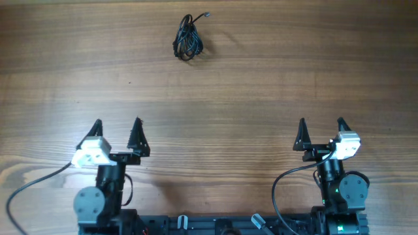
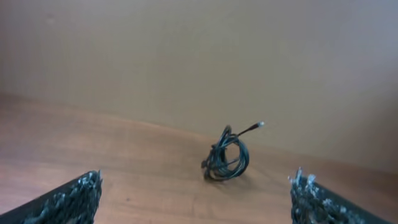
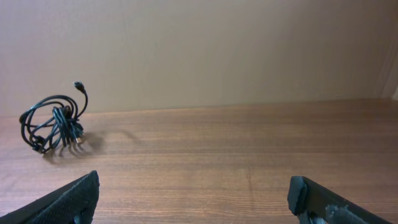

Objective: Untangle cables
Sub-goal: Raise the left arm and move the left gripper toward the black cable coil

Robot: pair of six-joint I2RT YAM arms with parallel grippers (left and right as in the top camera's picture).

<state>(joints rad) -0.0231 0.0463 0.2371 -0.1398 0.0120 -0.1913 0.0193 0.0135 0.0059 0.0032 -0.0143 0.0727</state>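
The cables [image 1: 188, 39] lie as one small black bundle of tight loops at the far middle of the wooden table, with a plug end sticking out to the upper right. The bundle [image 2: 226, 158] sits ahead of my left gripper and slightly to the right. In the right wrist view the cables [image 3: 54, 123] are far off to the left. My left gripper [image 1: 118, 125] is open near the front left, with nothing between its fingers. My right gripper [image 1: 321, 124] is open near the front right, also holding nothing. Both are well short of the bundle.
Bare wooden tabletop [image 1: 261, 85] stretches between the grippers and the bundle. A plain beige wall [image 3: 217, 50] stands behind the table's far edge. The arms' own thick black wires [image 1: 32, 186] trail near the front edge by the bases.
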